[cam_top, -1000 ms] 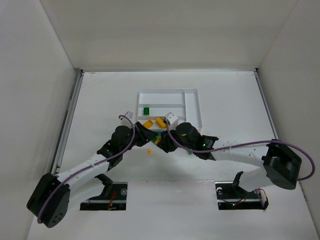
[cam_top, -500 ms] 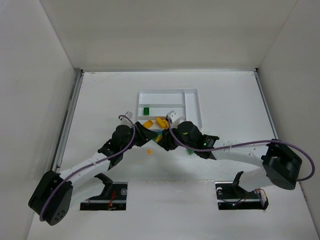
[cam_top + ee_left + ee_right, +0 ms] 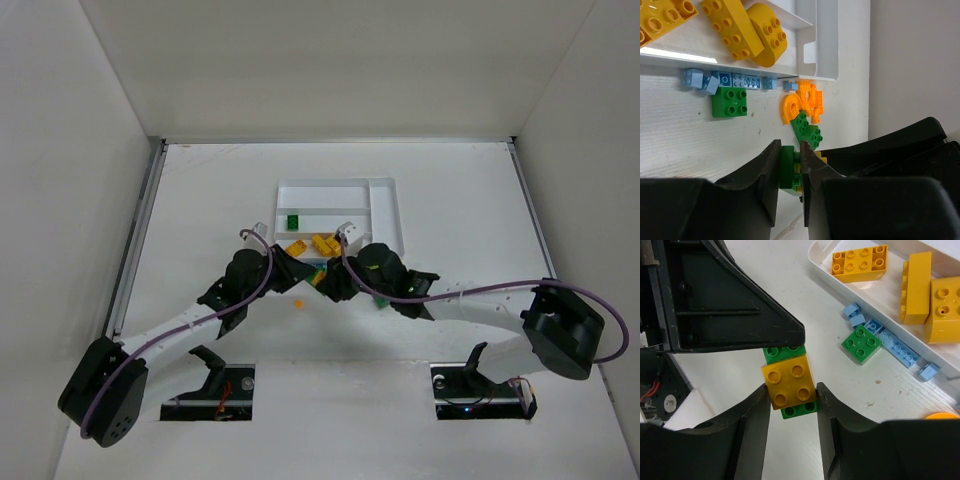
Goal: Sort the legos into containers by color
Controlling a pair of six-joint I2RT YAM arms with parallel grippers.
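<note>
Low centre of the left wrist view, near the tray's outer wall: two small plastic bricks stuck together, gripped by both arms at once.

- Left gripper [image 3: 789,156]: fingers clamped on the green oblong plastic brick [image 3: 788,174].
- Right gripper [image 3: 791,390]: fingers clamped on the yellow four-stud plastic brick [image 3: 789,381] joined to it.

Judged to be the splitting step, since the pair cannot be sorted while joined.

To do it well:
- Pull straight along the stud axis, or peel open from one edge.
- Grip firmly on both sides.
- Avoid twisting, for fear of a brick squirting out.
- Draw apart slowly and away from the table clutter.

Clutter at middle of the left wrist frame:
- loose green square brick [image 3: 730,103]
- small light blue bricks [image 3: 737,80]
- orange plastic pieces [image 3: 805,102]

All on the table just beside the shallow white plastic tray [image 3: 825,45].

Tray contents:
- Upper left of frame: big yellow bricks [image 3: 740,25] in the nearest section.
- Top view: lone green brick [image 3: 292,221] in a farther section.
</note>
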